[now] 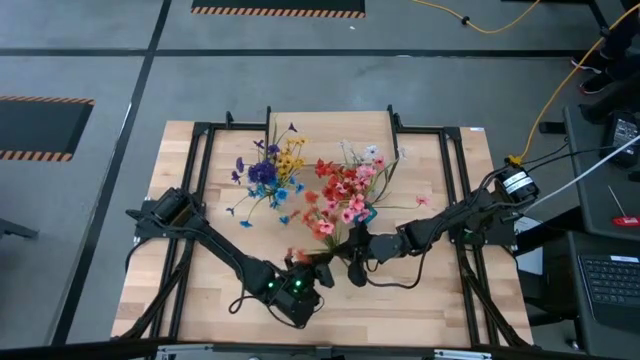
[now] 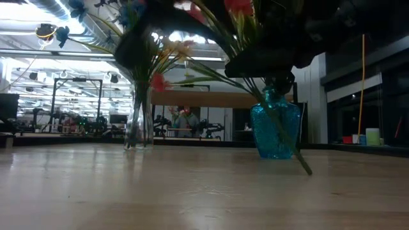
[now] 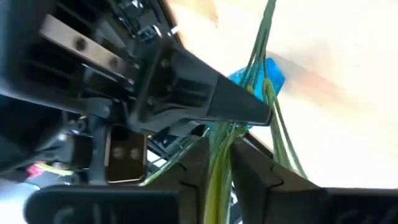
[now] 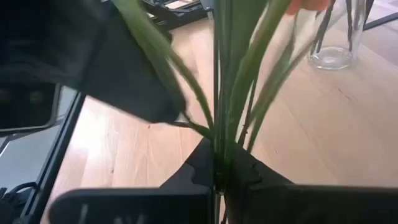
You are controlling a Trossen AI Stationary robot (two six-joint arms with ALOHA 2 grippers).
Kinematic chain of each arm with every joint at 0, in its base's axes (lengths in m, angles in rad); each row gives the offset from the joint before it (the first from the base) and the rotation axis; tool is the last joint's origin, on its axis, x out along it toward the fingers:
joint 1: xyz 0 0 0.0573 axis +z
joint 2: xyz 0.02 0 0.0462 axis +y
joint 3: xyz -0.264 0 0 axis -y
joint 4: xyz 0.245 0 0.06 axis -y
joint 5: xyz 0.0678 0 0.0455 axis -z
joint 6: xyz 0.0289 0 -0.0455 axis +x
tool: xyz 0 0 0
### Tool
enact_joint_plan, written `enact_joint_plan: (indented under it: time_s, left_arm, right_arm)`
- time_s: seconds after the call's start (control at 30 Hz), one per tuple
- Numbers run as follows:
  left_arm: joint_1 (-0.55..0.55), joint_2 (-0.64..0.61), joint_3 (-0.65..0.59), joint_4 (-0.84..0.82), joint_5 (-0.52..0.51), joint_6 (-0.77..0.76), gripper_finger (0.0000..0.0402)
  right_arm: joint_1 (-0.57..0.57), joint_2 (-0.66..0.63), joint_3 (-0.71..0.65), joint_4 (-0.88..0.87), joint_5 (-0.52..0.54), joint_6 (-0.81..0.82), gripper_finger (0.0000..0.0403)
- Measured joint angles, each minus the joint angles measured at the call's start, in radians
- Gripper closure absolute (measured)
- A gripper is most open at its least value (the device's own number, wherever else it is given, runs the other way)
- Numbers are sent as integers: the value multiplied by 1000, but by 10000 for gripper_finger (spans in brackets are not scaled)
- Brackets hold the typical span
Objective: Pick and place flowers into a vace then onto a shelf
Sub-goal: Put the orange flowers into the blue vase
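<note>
Both grippers pinch flower stems (image 3: 219,168) near blue vase (image 2: 275,131).

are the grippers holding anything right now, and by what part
Both grip the red and pink flowers by the green stems. The right gripper is shut on the stems; the left gripper pinches them near the blue vase.

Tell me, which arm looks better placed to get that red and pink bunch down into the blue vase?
Probably the right. The right gripper is shut on the stems of the red and pink bunch, near the blue vase. The left gripper pinches stems too, from higher up.
</note>
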State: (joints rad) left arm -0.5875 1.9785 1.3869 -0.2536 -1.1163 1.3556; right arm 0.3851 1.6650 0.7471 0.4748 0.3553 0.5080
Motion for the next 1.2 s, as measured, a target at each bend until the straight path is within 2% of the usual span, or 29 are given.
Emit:
enact_joint_plan:
  time_s: [0.1, 0.27, 0.47, 0.6, 0.8, 1.07, 1.2]
  left_arm:
    - [-29, 0, 0, 1, 0, -22, 327]
    - [-86, 0, 0, 0, -10, -151, 305]
    - [-135, 0, 0, -7, 33, -473, 296]
    - [-160, 0, 1, -20, 29, -620, 304]
    - [-207, -1, 1, -127, -86, -804, 321]
    - [-252, -23, 1, -418, -43, -1318, 365]
    - [-258, -29, 1, -527, -6, -1518, 396]
  right_arm:
    - [0, 0, 0, 0, 0, -8, 397]
    - [0, 0, 0, 0, -3, -14, 399]
    - [1, 0, 0, -7, -59, -20, 400]
    - [1, 1, 0, -59, -60, -17, 401]
    - [19, -6, 0, -105, -75, -19, 401]
    - [82, -67, -1, -195, -53, -26, 401]
    - [130, -75, 6, -216, -45, -151, 399]
